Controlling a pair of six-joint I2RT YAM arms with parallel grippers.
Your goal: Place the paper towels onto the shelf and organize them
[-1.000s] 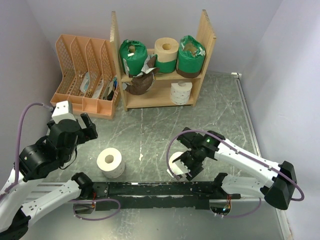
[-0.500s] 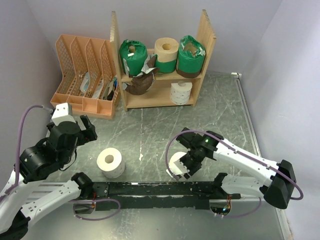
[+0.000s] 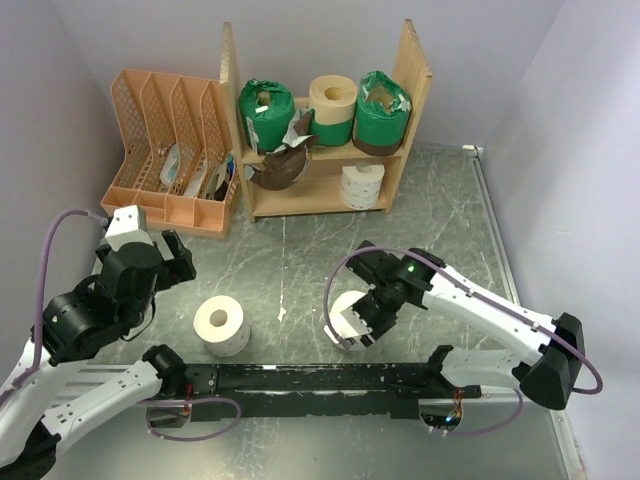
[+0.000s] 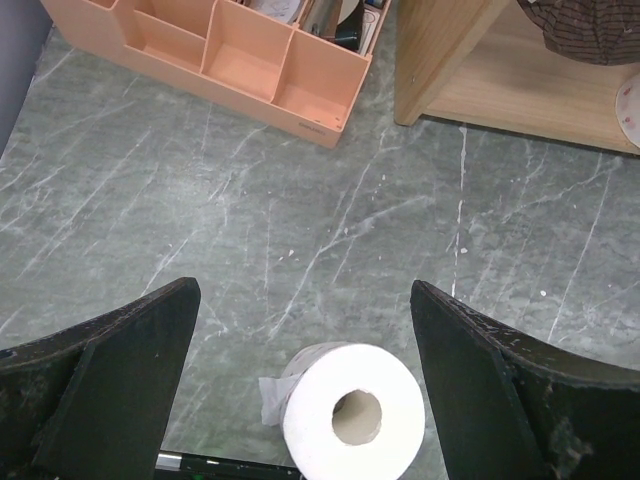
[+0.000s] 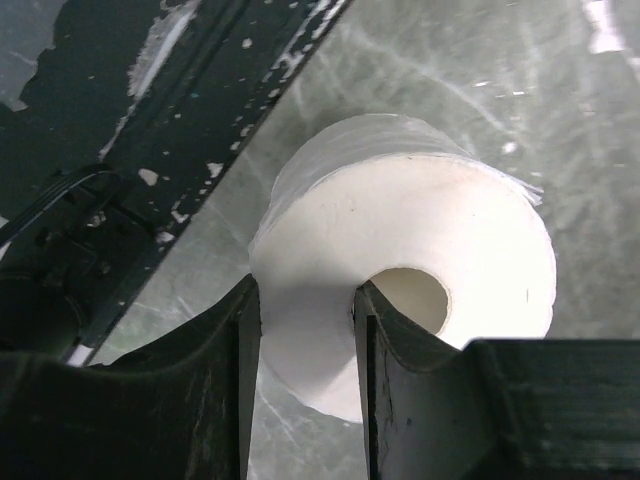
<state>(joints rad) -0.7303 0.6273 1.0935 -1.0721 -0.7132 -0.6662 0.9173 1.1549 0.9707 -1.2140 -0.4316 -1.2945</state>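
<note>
I'm clamping the right gripper on the wall of a white roll that is lifted just off the grey marbled table. The left gripper is hanging wide open above a second roll, touching nothing. The shelf is standing at the table's far end.

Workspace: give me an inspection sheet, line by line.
Surface: grey marbled table, white scuffs.
Job's things: wooden shelf holds four shelved rolls; loose white roll and gripped white roll are near the arms.
Clutter: orange file rack, oddments inside.
Grippers: left gripper open, loose white roll below it; right gripper closed on the gripped white roll's wall.
Cables: purple cables loop off both arms.
Surroundings: plain pale walls; nothing else seen.
</note>
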